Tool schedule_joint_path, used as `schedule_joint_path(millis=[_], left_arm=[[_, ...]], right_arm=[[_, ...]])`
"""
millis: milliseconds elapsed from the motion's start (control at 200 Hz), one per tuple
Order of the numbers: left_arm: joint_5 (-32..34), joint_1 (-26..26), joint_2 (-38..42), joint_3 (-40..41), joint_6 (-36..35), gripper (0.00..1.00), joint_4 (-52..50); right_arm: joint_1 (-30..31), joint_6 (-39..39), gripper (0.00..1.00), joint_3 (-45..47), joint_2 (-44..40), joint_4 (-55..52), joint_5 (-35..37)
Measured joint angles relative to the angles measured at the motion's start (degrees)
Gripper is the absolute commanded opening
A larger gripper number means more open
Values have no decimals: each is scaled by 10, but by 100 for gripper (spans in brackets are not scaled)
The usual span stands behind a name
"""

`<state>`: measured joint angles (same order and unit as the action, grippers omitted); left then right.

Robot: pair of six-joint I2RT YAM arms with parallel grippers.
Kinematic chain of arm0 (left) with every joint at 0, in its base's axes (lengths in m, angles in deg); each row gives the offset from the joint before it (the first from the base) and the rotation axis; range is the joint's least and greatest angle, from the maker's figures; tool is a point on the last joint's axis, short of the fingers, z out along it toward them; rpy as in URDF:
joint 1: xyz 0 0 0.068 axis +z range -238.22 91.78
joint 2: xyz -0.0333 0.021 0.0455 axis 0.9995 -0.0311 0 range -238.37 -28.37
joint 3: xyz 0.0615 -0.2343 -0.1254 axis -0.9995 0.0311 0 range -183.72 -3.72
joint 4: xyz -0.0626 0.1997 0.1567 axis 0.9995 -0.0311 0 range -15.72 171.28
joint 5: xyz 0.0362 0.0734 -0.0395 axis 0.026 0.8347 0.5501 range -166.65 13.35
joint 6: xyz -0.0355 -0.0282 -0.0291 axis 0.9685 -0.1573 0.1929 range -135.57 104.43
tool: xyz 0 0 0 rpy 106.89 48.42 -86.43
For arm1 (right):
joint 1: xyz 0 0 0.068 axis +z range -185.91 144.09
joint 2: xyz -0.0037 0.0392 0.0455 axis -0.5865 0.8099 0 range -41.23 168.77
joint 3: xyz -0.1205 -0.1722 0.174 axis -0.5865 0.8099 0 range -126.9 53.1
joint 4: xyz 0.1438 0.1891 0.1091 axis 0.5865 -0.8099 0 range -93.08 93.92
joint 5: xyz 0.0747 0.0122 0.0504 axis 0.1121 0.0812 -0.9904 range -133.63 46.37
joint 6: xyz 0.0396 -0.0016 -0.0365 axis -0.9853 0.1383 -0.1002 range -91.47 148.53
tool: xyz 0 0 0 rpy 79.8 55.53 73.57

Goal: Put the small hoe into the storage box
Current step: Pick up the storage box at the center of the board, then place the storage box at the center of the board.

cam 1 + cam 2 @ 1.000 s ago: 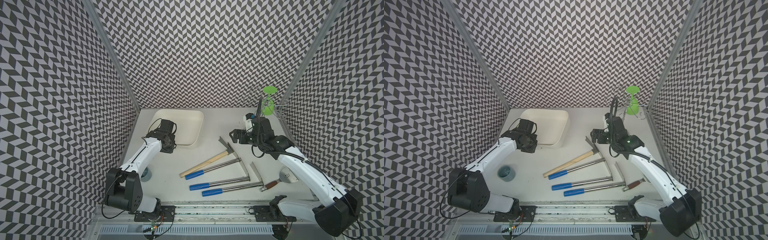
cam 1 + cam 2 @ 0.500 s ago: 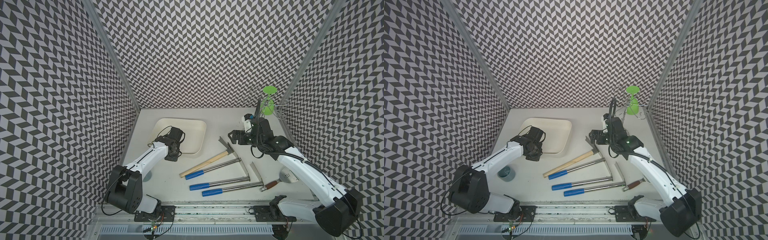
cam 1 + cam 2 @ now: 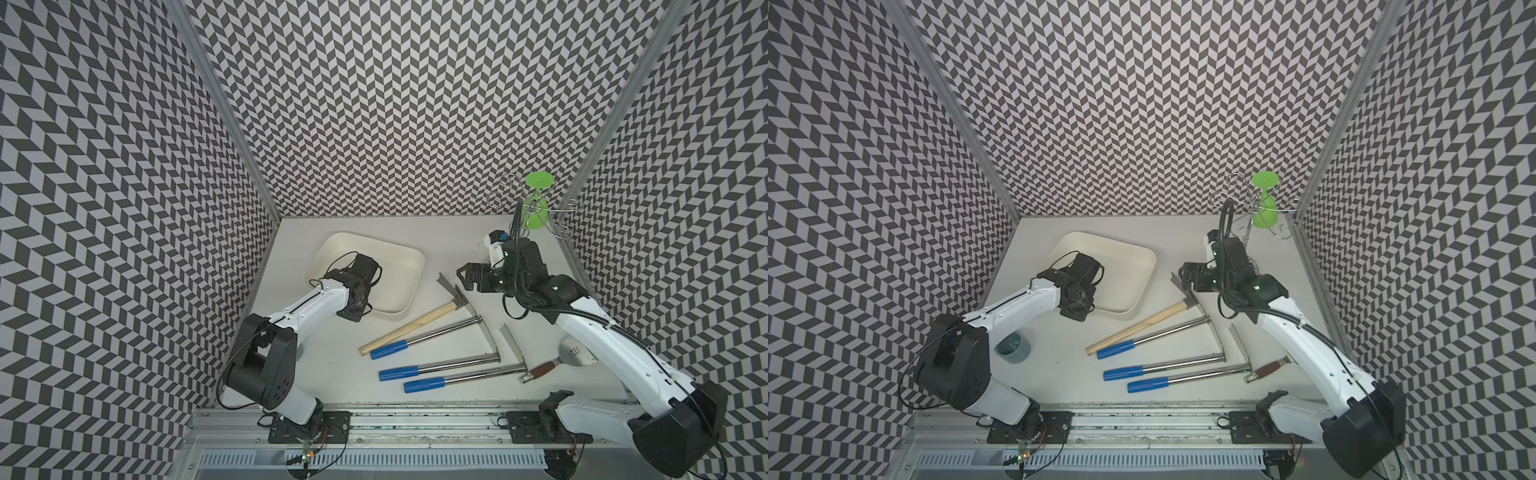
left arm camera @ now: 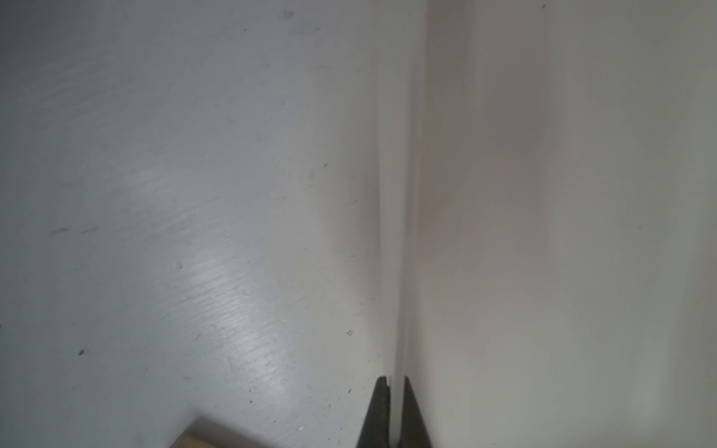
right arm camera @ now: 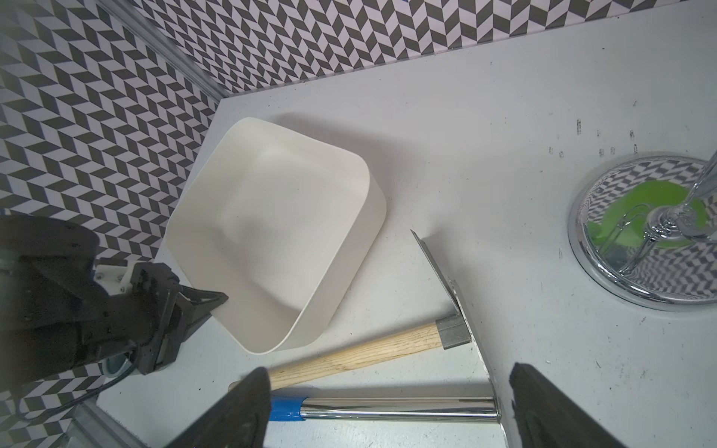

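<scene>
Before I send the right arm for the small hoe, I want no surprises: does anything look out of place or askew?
Only the storage box: it sits skewed to the table edges, with one wall pinched between the shut left fingers. Whether it is tipped up, I cannot tell.

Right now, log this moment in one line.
left hand: shut on box wall | right hand: open over small hoe head | small hoe: on table, outside box | grasp: not yet
</scene>
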<state>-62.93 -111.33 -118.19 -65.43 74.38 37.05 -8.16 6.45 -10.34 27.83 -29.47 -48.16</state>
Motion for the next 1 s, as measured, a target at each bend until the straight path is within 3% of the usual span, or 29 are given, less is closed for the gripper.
schedule_joint_path(millis=[125, 290, 411, 546, 776, 996], left_arm=[[1, 48, -7, -44, -148, 0, 20], [-24, 113, -7, -109, -409, 0, 68], [-97, 160, -16, -159, -595, 0, 90], [-178, 188, -75, -220, -747, 0, 88], [-257, 188, -161, -237, -871, 0, 69], [-281, 188, -180, -236, -895, 0, 55]], right_arm=[[0, 0, 96, 2, -3, 0, 1], [0, 0, 96, 4, -6, 0, 2], [1, 0, 96, 5, -6, 0, 2], [2, 0, 96, 5, -6, 0, 2], [3, 0, 96, 5, -4, -1, 2], [3, 0, 96, 4, 0, -7, 9]])
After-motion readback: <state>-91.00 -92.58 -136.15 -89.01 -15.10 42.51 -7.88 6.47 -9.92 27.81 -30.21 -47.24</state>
